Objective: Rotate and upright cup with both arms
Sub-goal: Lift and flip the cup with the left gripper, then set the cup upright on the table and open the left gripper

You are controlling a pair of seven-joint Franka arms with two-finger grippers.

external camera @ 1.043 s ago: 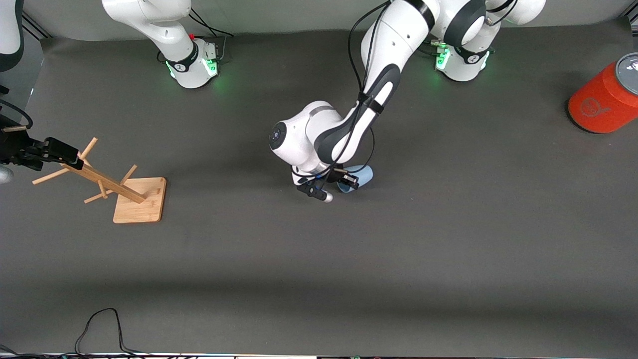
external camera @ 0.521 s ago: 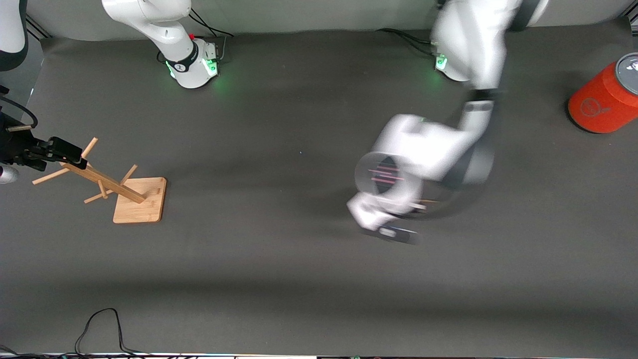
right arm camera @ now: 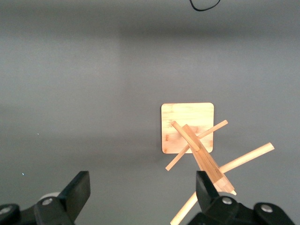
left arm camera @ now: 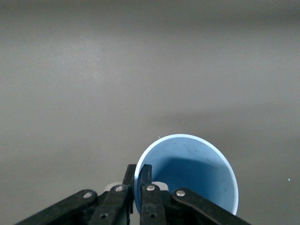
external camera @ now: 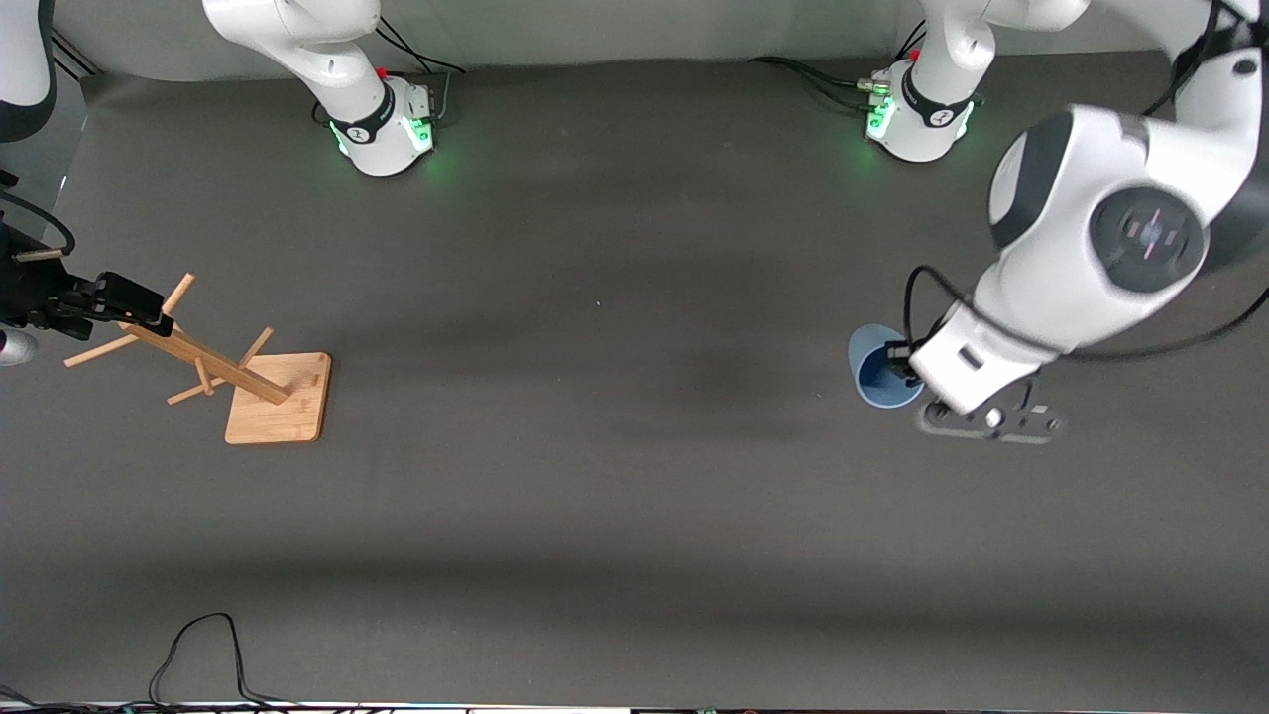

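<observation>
The left gripper (left arm camera: 138, 187) pinches the cup's (external camera: 880, 365) rim at the table's 3 o'clock; the right gripper (right arm camera: 140, 192) waits, spread wide, above the rack (right arm camera: 192, 136) at 9 o'clock.

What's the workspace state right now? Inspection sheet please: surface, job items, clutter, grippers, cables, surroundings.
Surface: dark grey mat, smooth, nothing spilled.
Job's things: pale-blue cup toward the left arm's end of the table, mouth facing up, rim pinched by the left gripper.
Clutter: wooden peg rack toward the right arm's end, standing on its square base.
Grippers: left gripper shut on the cup's wall, one finger inside, one outside; right gripper open, over the peg rack, waiting.
Cables: black cable looped at the mat edge nearest the front camera; cables at both arm bases.
Surroundings: grey wall strip above the bases; nothing else seen.
</observation>
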